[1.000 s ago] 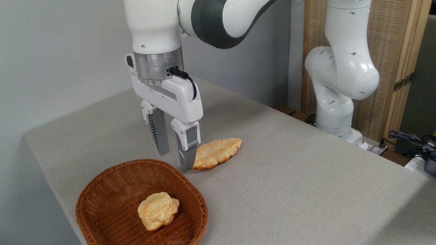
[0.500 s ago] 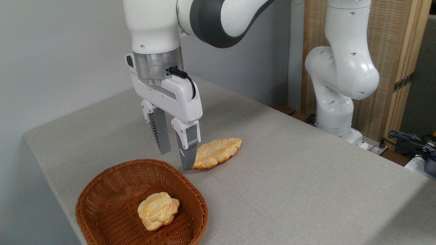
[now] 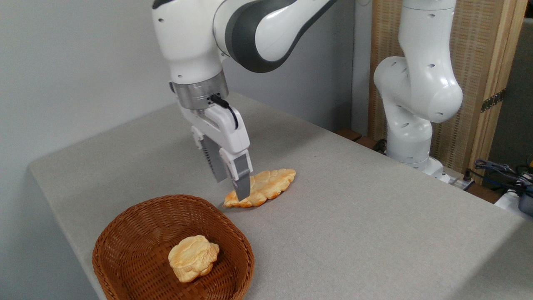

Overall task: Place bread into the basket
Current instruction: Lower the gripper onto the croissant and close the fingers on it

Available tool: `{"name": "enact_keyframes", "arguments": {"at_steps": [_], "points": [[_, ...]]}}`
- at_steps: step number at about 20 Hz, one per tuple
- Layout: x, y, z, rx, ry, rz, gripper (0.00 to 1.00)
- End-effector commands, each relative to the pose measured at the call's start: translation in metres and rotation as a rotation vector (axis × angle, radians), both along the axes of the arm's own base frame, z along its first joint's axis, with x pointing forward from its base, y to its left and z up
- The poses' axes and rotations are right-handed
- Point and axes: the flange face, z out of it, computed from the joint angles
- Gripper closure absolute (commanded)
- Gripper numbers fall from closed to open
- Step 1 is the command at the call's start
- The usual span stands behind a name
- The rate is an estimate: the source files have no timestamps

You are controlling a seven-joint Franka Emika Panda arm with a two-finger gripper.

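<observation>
The basket [image 3: 173, 250] sits at the near-left corner of the surface [image 3: 354, 216] with one small round bun [image 3: 193, 257] inside it. The bread [image 3: 262, 187] lies flat on the surface just beyond the basket's far rim, outside it. The arm reaches down from above, its wrist pointing almost straight down, and the gripper [image 3: 231, 187] hangs over the loaf's near end. The jaws stand parted, holding nothing; the front finger [image 3: 241, 179] overlaps the loaf, though contact is unclear.

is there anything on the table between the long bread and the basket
Nothing visible does. The bread lies on bare table just beyond the basket rim. A small bun already sits inside the basket.
</observation>
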Motion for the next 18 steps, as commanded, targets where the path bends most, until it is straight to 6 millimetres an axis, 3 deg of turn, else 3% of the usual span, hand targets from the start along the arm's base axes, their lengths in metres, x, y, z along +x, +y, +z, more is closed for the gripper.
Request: {"name": "enact_keyframes", "arguments": {"at_steps": [1,4,9,18], "points": [[-0.039,-0.011,-0.013,-0.018,0.001,-0.047,0.00],[-0.050,-0.020,-0.026,-0.015,0.018,-0.072,0.00],[-0.059,-0.019,-0.049,0.000,0.060,-0.107,0.00],[-0.058,-0.019,-0.062,0.011,0.081,-0.124,0.00]]}}
